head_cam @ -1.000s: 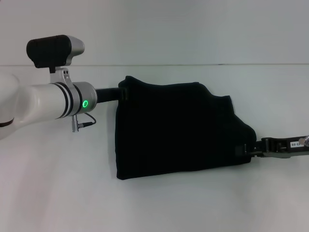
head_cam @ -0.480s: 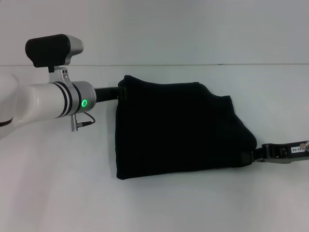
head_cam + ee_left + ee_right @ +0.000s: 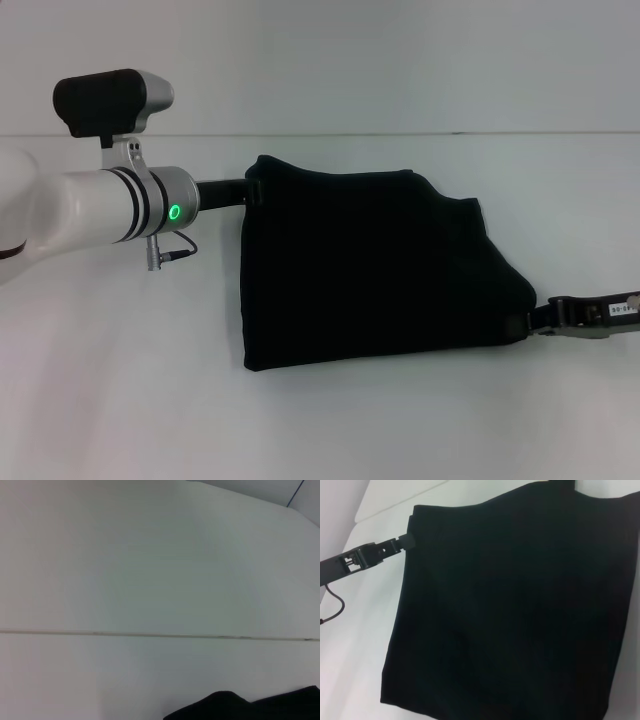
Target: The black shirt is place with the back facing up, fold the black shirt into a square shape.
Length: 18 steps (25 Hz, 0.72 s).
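No words or brands can be read anywhere. The right gripper (image 3: 545, 322), at the lower right of the head view, carries a small white label (image 3: 618, 310) with dark numbers on it, too small to make out in full. The black shirt (image 3: 370, 270) shows only plain fabric, with no print on the side that faces up. A green ring light (image 3: 176, 213) glows on the left arm's wrist, at centre left.

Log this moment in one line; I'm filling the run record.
black shirt: folded, flat on table | left claw: at far-left corner | right claw: at near-right edge
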Motion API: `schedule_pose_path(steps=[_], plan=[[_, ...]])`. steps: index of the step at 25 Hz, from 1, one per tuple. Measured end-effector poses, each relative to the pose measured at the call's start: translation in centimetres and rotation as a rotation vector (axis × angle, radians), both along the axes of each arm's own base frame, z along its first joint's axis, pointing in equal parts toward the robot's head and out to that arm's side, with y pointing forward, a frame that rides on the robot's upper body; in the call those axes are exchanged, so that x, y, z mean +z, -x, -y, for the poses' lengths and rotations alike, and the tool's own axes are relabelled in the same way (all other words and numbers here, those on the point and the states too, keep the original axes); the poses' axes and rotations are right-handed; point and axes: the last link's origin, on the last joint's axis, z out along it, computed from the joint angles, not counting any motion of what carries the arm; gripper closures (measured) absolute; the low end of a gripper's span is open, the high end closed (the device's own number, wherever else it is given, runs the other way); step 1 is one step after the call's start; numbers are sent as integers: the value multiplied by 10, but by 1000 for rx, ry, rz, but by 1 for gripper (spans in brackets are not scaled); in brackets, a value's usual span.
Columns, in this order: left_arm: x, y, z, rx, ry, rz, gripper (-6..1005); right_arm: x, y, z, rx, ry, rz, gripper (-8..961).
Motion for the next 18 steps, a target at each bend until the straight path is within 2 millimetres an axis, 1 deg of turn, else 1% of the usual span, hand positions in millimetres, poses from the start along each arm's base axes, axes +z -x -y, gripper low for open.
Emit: schedule_pose_path(steps=[3,7,9,14,18], plan=[[0,0,0,-2,4,-1,969,4,-1,-1,-4,-5,6,926],[1,1,0,-4,9,1,969,12,-6,-1,-16,-26,5,789],[1,1,0,-4,10,1,969,19,-12,1,-30,-53,0,721],[1,-3,-1,-12,10,0,969,42,-26,10,-53,-140,-42,610],[1,-10,-5,-29,10,-2,969,56,-30,16,-51,-197,-92,521]])
